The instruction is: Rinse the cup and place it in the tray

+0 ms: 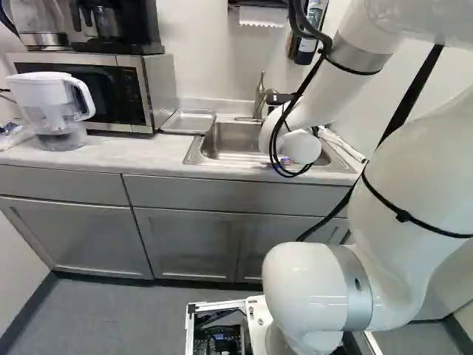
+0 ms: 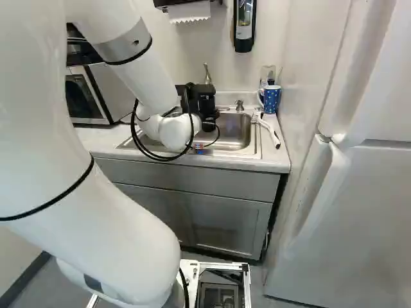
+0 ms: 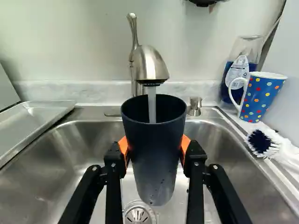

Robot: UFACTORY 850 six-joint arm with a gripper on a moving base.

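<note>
In the right base view my gripper [image 2: 205,106] is over the sink, its fingers hard to make out. The wrist view shows the gripper [image 3: 154,151] shut on a dark cup [image 3: 153,149], an orange pad pressing each side. The cup is upright, mouth up, under the faucet [image 3: 150,65], and water [image 3: 152,105] runs into it. A shallow metal tray [image 3: 35,119] lies on the counter beside the sink; it also shows as the tray [image 1: 188,121] in the left base view.
Below the cup is the sink [image 3: 60,154] with its drain. Beside the sink are a dotted mug [image 3: 261,98], a blue bottle [image 3: 240,65] and a scrub brush [image 3: 261,142]. A microwave [image 1: 148,89] and a water pitcher [image 1: 55,111] stand on the counter; a fridge [image 2: 366,192] is at the right.
</note>
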